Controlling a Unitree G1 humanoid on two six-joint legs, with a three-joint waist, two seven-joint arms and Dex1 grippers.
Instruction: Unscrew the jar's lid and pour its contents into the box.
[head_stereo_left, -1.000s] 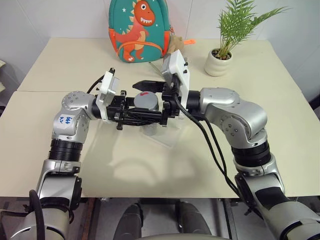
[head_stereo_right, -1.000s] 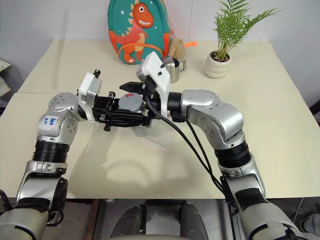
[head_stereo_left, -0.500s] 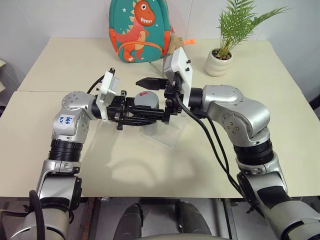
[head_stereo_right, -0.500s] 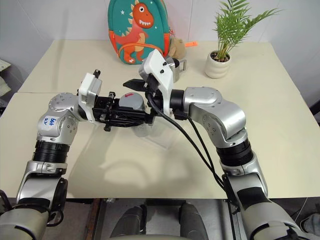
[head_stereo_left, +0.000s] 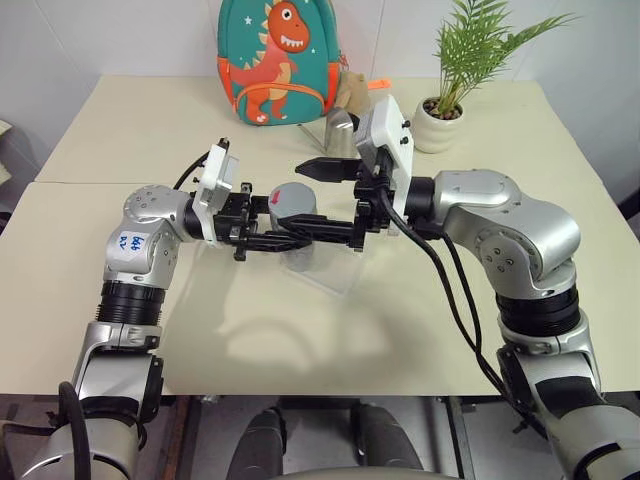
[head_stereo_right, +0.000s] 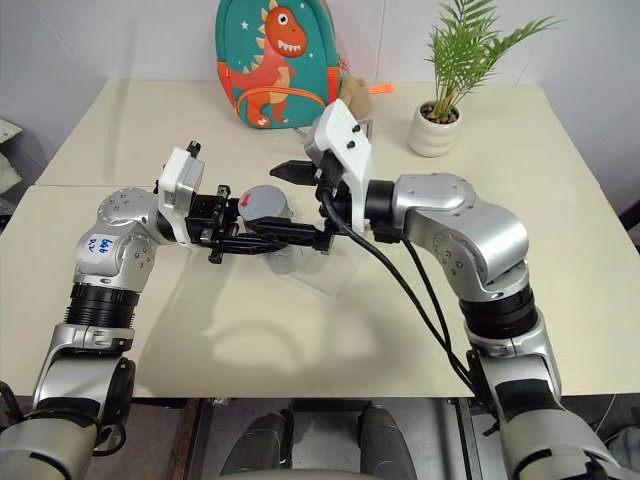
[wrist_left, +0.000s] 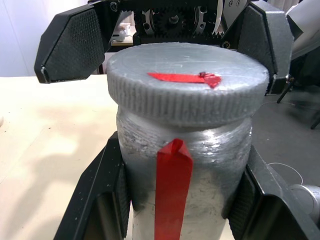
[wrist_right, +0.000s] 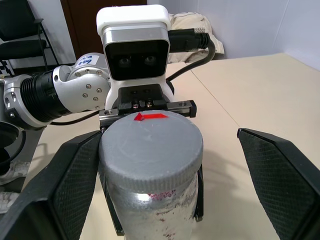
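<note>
The jar (wrist_left: 185, 165) is being clamped upright by the left claw (head_stereo_left: 290, 237) so its lid (wrist_right: 150, 142) can be twisted by the wide-open right claw (wrist_right: 160, 185).

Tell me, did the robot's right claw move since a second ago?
Yes. The right gripper slid to the robot's right, toward the potted plant, and stands open around the lid.

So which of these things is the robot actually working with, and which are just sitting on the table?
In use:
- jar, clamped in the left gripper
- lid, on the jar
- right gripper, open around the lid
- clear box, below the jar

Just lying about:
- dinosaur backpack
- potted plant
- steel pitcher
</note>
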